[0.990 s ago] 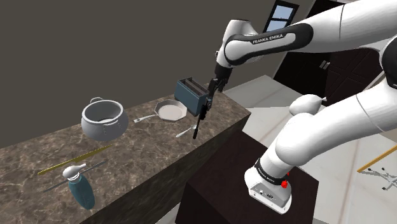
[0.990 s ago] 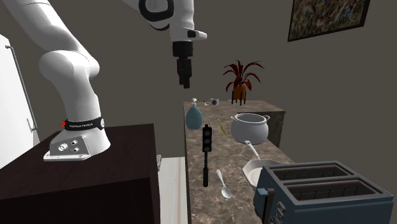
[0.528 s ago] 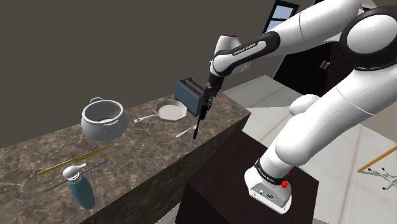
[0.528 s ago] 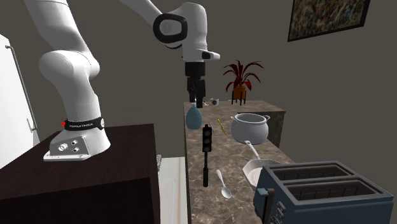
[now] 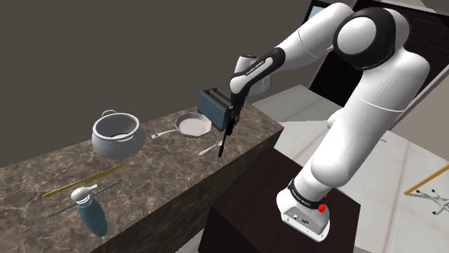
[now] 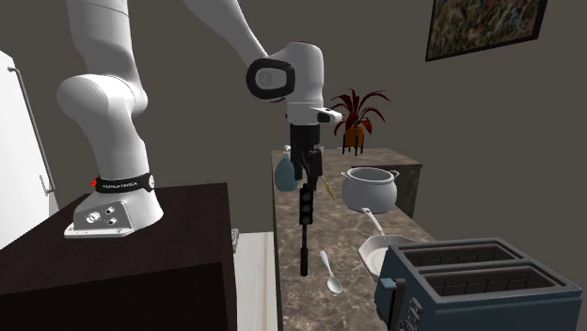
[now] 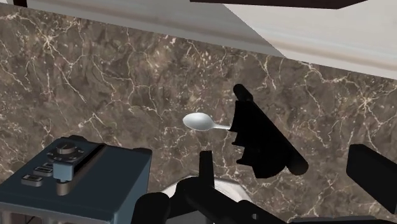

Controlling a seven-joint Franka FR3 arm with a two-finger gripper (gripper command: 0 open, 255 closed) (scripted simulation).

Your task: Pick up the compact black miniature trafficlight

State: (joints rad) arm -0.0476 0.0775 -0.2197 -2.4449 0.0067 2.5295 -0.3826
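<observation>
Approach step: your pincer (image 6: 303, 172) wide open, empty; trafficlight (image 6: 306, 207) just below it. Lower, straddle head, clamp.

Dim, even render light; faint shadows; sharp.

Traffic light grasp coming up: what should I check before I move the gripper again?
1. Traffic light upright on the counter: ok.
2. Gripper open, with its fingers apart in the wrist view: ok.
3. Gripper directly above the light's head in the second exterior view, and the head between the fingers in the wrist view: ok.
4. Fingers touching the light: cannot tell.
5. Spoon lies beside the pole's foot, apart from it: ok.
6. Toaster stands clear of the light in the second exterior view: ok.
</observation>
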